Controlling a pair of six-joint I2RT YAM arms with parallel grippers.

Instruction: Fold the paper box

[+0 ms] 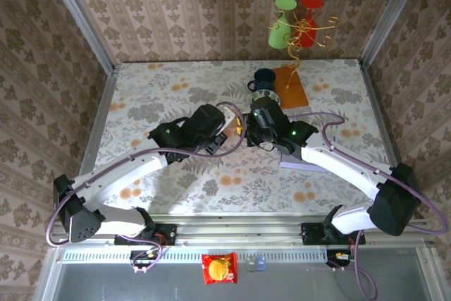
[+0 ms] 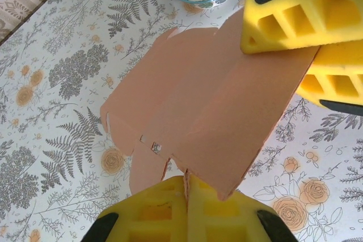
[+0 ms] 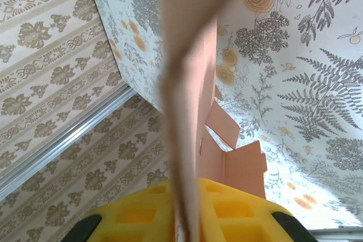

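Observation:
The paper box (image 2: 210, 106) is a flat tan cardboard blank with slotted flaps, held above the floral table between both grippers. My left gripper (image 2: 186, 181) is shut on its near edge, the card pinched between the yellow fingers. My right gripper (image 3: 190, 188) is closing on another panel of the paper box (image 3: 244, 165), which rises edge-on and blurred from its jaws. In the left wrist view the right gripper's yellow fingers (image 2: 295, 21) are closing on the far right corner. From above, the left gripper (image 1: 224, 128) and the right gripper (image 1: 246, 126) meet at mid-table and hide most of the box.
A leaf-patterned cup (image 1: 266, 95) stands just beyond the grippers, with a dark blue mug (image 1: 264, 77) behind it. An orange board (image 1: 290, 88) bears a gold stand with green and red cups (image 1: 296, 26). A pale flat sheet (image 1: 296, 163) lies under the right arm.

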